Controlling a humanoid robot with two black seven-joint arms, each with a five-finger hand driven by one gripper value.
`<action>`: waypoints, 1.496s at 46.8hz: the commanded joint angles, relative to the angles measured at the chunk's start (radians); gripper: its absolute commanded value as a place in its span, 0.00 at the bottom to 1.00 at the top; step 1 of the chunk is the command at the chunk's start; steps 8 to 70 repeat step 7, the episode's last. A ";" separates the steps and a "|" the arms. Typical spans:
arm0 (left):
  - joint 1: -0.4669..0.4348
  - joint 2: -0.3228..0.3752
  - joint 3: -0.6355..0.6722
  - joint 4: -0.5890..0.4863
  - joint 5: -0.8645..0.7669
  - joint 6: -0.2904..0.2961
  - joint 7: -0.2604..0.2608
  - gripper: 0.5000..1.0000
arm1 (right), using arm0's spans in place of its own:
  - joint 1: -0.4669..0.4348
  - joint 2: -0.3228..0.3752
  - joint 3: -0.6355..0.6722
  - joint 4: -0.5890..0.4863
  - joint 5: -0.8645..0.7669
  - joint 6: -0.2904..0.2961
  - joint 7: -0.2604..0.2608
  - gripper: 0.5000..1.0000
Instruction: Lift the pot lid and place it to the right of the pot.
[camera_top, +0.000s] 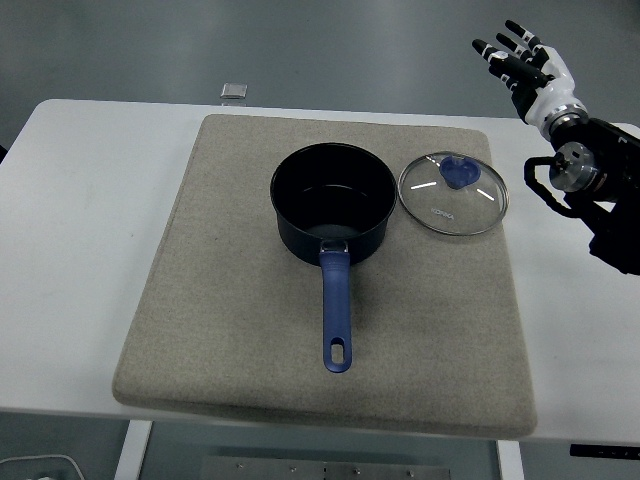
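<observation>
The fingers (512, 55) of the right hand (530, 70) are spread and hold nothing, raised above the far right corner of the table (90, 190), well apart from everything on it. The glass lid (453, 193) lies flat on the grey mat (250, 340), just to the right of the pot (333, 203) and almost touching its rim (its blue knob faces up). The pot stands open near the mat's middle, its blue handle (337, 310) pointing toward the near edge. Judging by this layout, the task looks done: the lid is off and sits on the right side, with nothing left but pulling the arm away. The left arm is not visible.
</observation>
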 joint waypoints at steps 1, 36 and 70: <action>0.000 0.000 0.000 0.000 0.000 0.000 0.000 1.00 | 0.000 0.000 0.002 0.001 0.009 0.004 0.033 0.81; 0.000 0.000 0.000 0.000 0.000 0.000 0.000 1.00 | 0.000 0.001 0.005 0.001 0.015 0.018 0.038 0.81; 0.000 0.000 0.000 0.000 0.000 0.000 0.000 1.00 | 0.000 0.001 0.005 0.001 0.015 0.018 0.038 0.81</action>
